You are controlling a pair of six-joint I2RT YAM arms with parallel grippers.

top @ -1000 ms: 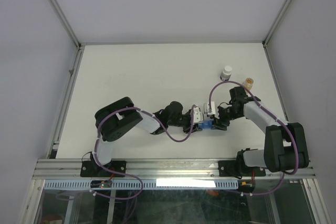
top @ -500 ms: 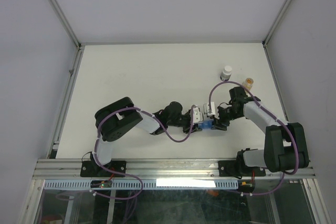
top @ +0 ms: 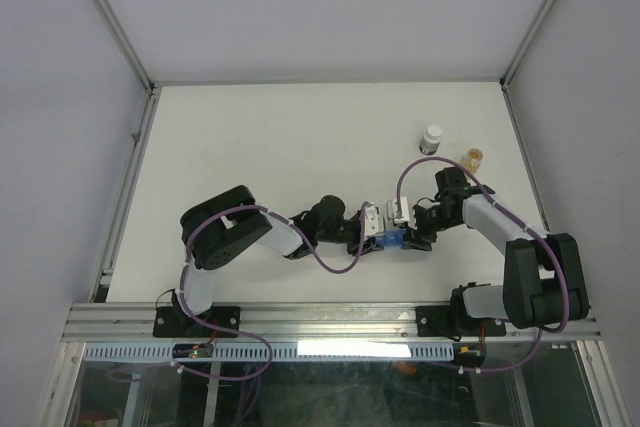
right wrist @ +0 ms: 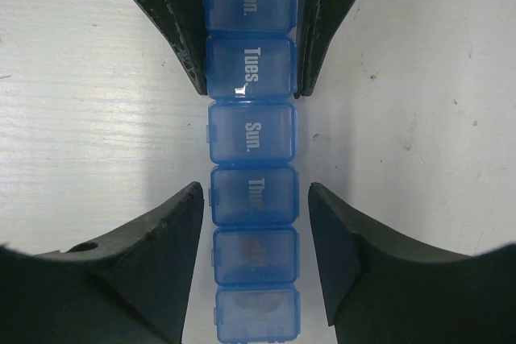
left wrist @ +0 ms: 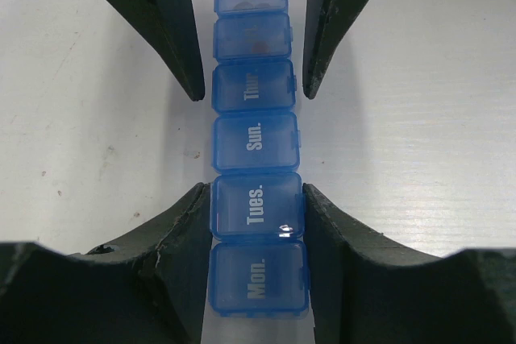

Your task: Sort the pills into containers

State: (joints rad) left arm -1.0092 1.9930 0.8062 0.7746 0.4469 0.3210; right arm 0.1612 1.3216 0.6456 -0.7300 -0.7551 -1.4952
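Observation:
The containers are one translucent-blue pill organizer (left wrist: 255, 142), a row of several lidded compartments lying flat on the white table, all lids down. In the top view the organizer (top: 393, 238) sits between the two wrists. My left gripper (left wrist: 256, 191) is shut on it, both fingers pressed against the sides of the "Tues." compartment. At the other end my right gripper (right wrist: 254, 188) straddles the "Thur." compartment and stands open, with a gap on each side. Brownish pills (right wrist: 260, 250) show dimly through the lids of the last two compartments.
A small white-capped bottle (top: 432, 139) and a small orange-tinted bottle (top: 472, 158) stand at the back right of the table (top: 280, 147). Grey walls and metal rails border the table on three sides.

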